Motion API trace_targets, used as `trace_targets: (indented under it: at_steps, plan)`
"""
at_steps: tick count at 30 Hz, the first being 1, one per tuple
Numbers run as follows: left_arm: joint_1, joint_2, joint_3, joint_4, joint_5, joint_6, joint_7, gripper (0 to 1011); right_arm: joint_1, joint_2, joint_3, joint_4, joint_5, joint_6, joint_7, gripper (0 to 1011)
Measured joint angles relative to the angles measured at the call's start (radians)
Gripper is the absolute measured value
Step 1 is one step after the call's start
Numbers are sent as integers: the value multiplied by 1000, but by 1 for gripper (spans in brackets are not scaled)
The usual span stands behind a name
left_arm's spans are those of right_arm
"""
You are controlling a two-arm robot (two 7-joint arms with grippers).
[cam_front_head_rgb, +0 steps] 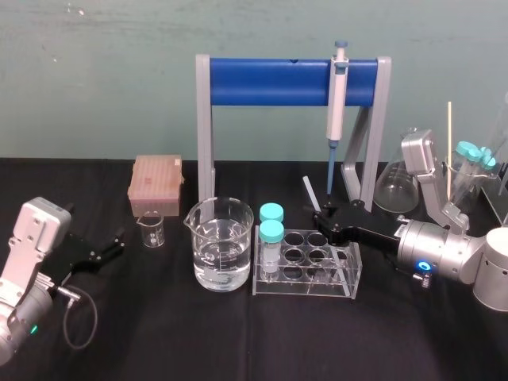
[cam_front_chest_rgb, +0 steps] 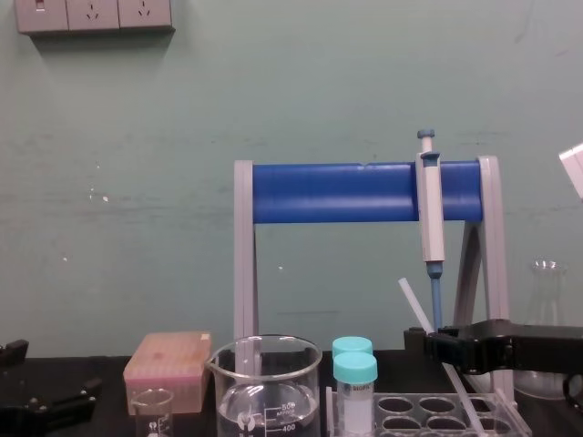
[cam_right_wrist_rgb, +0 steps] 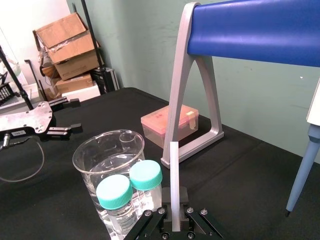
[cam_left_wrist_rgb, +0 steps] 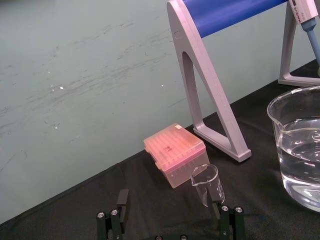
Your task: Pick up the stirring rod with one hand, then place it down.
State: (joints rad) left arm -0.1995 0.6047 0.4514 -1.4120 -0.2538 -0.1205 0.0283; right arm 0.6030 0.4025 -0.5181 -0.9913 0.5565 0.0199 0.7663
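Closest in, the right gripper [cam_right_wrist_rgb: 172, 222] is clamped on the stirring rod [cam_right_wrist_rgb: 172, 175] part-way along its length, holding it tilted with its lower end still down in the right part of the tube rack [cam_front_head_rgb: 305, 270]. That probably keeps its ends clear of the capped tubes [cam_front_head_rgb: 271, 230] and the beaker [cam_front_head_rgb: 218, 246] during the lift. Well to the left, the left gripper [cam_front_head_rgb: 115, 244] lies parked low with fingers spread, beside the small beaker [cam_front_head_rgb: 151, 230], leaving the work to one arm

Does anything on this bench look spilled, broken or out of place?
Nothing looks spilled or broken. The one oddity is the stirring rod, gripped at a slant in the right pincer near the tube rack. The left pincer lies open at far left.
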Motion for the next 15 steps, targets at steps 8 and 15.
trace_targets:
  at_steps: [8,15]
  plan:
    - [0,0,0,0,0,0,0,1000,0,0,0,0,0,0,0,72]
    - [0,0,0,0,0,0,0,1000,-7,8,6,-26,-14,-20,-29,72]
